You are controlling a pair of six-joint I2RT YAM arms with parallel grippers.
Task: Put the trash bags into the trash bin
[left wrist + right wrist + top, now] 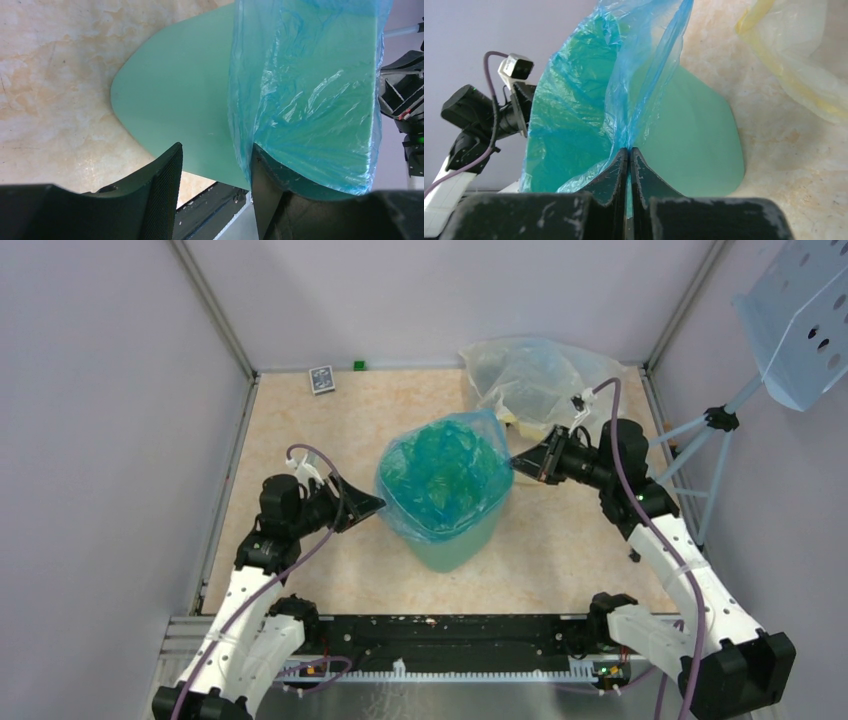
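Table (pixel 300 440): beige, marbled top, walled on three sides, metal rail along the near edge.

Bin (pixel 455 545): stands upright on the table, about mid-width and nearer the front than the back, with a blue bag (pixel 440 475) over its rim.

Clear bag (pixel 520 375): crumpled heap in the far right corner, just behind the bin and apart from it.

Card (pixel 321 379): small, dark, flat at the far edge, left of centre.

Green block (pixel 359 365): tiny, against the back wall, just right of the card.
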